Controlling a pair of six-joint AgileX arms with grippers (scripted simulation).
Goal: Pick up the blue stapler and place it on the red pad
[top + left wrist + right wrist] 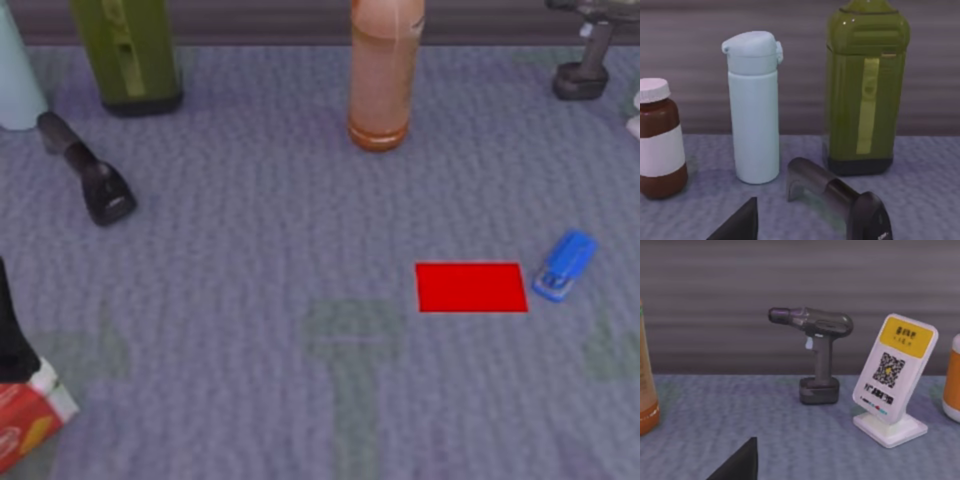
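Red-and-white carton (28,418) front-left; blue stapler (565,265) just beside red pad (471,287).

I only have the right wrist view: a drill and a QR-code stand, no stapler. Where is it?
Observer: In the top view, the blue stapler lies on the table's right side.
Operator: And the red pad?
Observer: The red pad lies flat, close beside the stapler on its left.
Operator: Is the stapler on the pad yet?
Observer: No, it rests on the table, lying diagonally to the pad's edges.
Operator: Anything on the pad?
Observer: Nothing, its whole surface shows.
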